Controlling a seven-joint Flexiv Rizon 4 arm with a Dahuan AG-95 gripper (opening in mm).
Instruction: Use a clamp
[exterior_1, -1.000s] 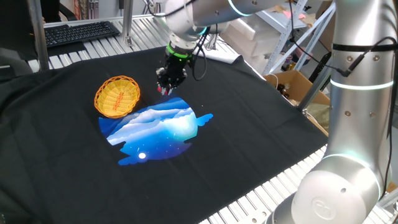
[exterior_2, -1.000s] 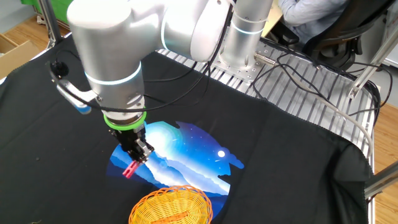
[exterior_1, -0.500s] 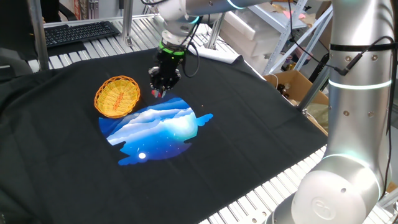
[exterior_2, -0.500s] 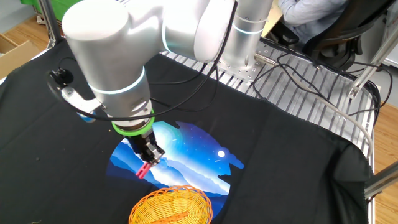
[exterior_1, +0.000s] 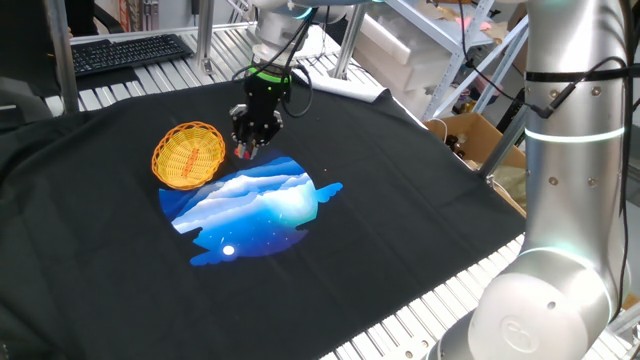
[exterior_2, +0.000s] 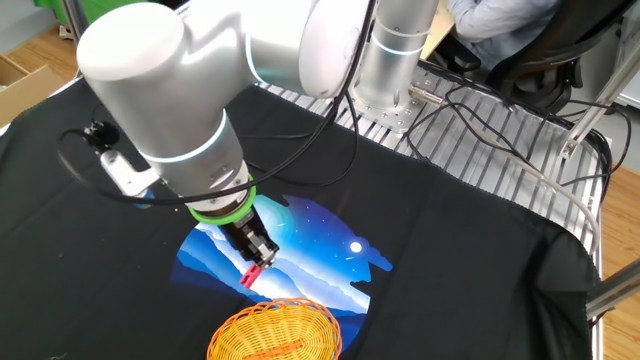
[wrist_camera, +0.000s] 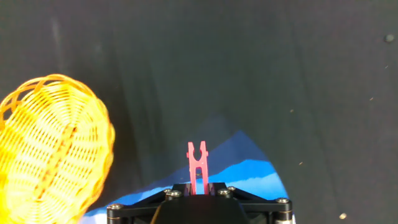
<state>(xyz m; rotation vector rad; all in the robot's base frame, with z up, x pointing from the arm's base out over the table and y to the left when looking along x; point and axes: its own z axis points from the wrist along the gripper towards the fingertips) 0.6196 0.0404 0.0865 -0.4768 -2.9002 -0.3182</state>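
My black gripper (exterior_1: 246, 145) is shut on the small red clamp (wrist_camera: 197, 163), which sticks out forward from between the fingers. It hangs well above the black cloth, right of the yellow wicker basket (exterior_1: 188, 154) and over the top edge of the blue picture on the cloth (exterior_1: 250, 207). In the other fixed view the clamp (exterior_2: 250, 277) shows as a pink tip below the gripper (exterior_2: 256, 266), just above the basket's rim (exterior_2: 277, 331). In the hand view the basket (wrist_camera: 50, 146) fills the left side.
A black cloth (exterior_1: 400, 200) covers the table. A keyboard (exterior_1: 125, 52) lies at the back left. A cardboard box (exterior_1: 470, 135) stands past the right edge. Cables (exterior_2: 480, 110) run over the slatted metal table at the back.
My gripper has moved with the clamp from over the blue picture toward the basket, and now sits closer to the basket's rim.
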